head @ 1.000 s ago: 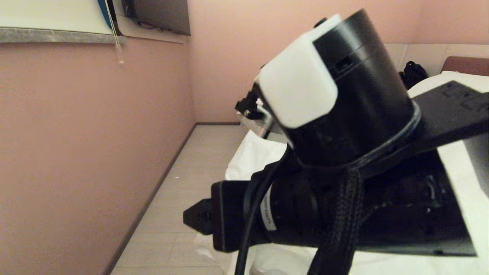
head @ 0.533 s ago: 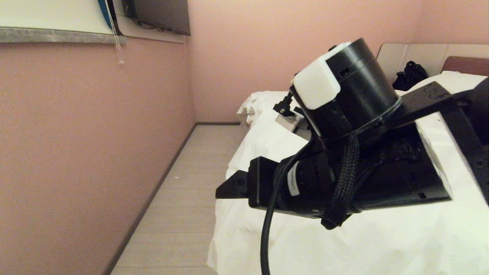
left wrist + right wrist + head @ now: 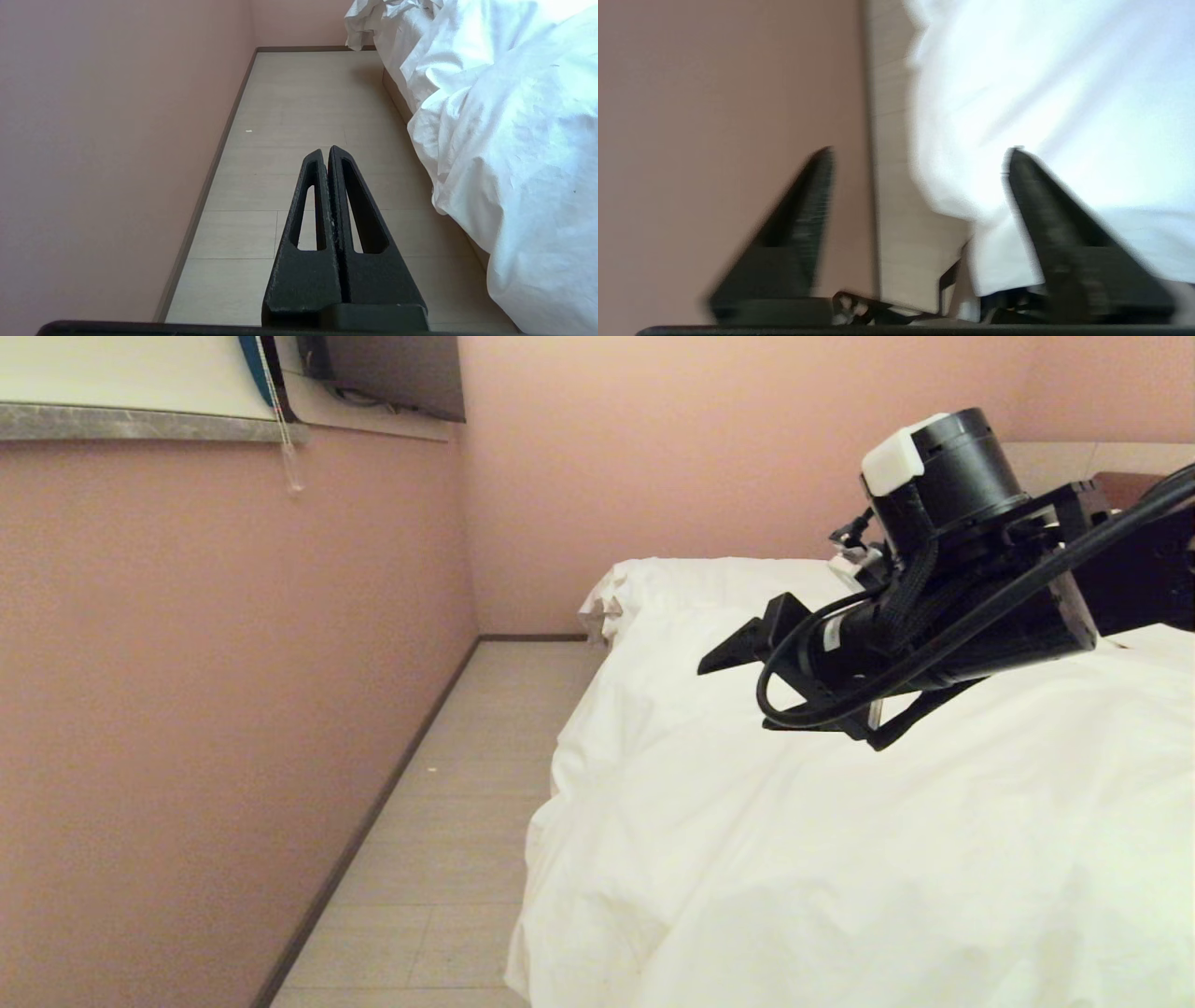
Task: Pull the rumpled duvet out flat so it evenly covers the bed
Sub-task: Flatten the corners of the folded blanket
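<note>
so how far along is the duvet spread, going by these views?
Mostly done: the puffy white duvet lies fairly smooth across the low white-sheeted bed. In hand: nothing; the right gripper hangs open above the duvet's side edge, and the left gripper sits shut over the floor. Left: the bunched far corner near the wall.

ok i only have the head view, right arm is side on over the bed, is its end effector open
observer: yes, the right end effector has its fingers wide apart, gripping nothing that I can see.
operator: and the left one, can't see it at all
observer: the left end effector is shut, over the floor next to the hanging edge of the duvet.
operator: does the duvet reach the floor on that side
observer: no, it hangs partway down; a strip of the bed base shows under its edge.
</note>
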Robot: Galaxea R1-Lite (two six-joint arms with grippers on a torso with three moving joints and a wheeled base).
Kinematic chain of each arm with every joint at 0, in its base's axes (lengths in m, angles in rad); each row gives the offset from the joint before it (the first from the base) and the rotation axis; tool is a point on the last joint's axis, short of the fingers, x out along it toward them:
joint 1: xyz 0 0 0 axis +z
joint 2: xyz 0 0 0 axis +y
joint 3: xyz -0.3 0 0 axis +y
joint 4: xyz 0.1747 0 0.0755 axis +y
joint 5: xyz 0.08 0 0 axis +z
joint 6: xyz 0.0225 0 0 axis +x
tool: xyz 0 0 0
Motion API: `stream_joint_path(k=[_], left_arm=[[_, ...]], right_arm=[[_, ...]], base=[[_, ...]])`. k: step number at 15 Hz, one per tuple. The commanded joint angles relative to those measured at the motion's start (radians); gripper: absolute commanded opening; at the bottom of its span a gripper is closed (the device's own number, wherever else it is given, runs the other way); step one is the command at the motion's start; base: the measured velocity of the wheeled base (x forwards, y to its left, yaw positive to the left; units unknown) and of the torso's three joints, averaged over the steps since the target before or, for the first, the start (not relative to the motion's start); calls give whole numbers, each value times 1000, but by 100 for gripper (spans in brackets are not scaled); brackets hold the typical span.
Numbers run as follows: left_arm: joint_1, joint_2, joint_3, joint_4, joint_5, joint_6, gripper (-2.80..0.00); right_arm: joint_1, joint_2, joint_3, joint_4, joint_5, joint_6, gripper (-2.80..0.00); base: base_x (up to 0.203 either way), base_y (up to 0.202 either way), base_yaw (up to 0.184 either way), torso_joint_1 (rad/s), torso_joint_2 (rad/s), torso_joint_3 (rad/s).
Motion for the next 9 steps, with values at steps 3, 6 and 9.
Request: stream_joint_path(k=[3, 6, 9], left_arm=[[0, 0, 0, 0, 0, 0, -280], [0, 0, 0, 0, 0, 0, -280], [0, 0, 0, 0, 0, 0, -280]], right_arm=[[-55, -22, 125, 81, -19, -87, -280], [-69, -87, 319, 93, -158, -400, -280], [-122, -214, 470, 88, -320, -728, -280]], base=[[0, 0, 0, 0, 0, 0], [0, 0, 0, 0, 0, 0], [0, 0, 0, 0, 0, 0]])
